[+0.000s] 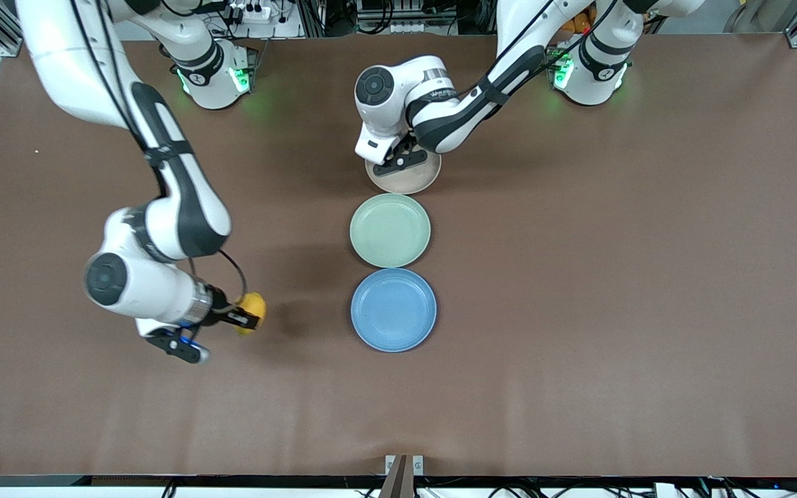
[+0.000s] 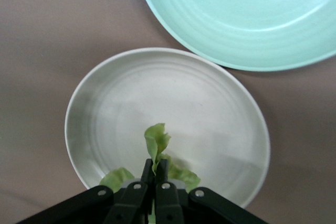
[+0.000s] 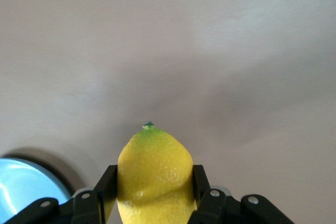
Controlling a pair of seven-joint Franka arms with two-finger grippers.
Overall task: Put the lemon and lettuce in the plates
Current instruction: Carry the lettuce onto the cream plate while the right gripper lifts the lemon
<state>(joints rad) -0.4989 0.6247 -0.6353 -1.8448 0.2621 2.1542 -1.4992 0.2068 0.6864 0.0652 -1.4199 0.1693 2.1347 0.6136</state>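
Right gripper point(image 1: 250, 315): lower left of the front view, over bare table point(image 1: 578, 311), jaws clamped on the lemon point(image 1: 252, 310).
Lemon: pointed tip sticks out past the fingers point(image 3: 198, 182).
Left gripper point(image 2: 152, 174): upper centre, over the beige plate point(image 1: 419, 181), jaws pinched narrow on the lettuce point(image 2: 156, 142).
Blue plate point(image 1: 394, 310): lowest of the column, just below the green plate point(image 1: 390, 230).

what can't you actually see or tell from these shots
- Front view: the lettuce is fully hidden under the left arm's wrist; only part of the beige plate shows.
- Right wrist view: the lemon runs off the frame edge.
- Left wrist view: lettuce base hidden by the left tool.
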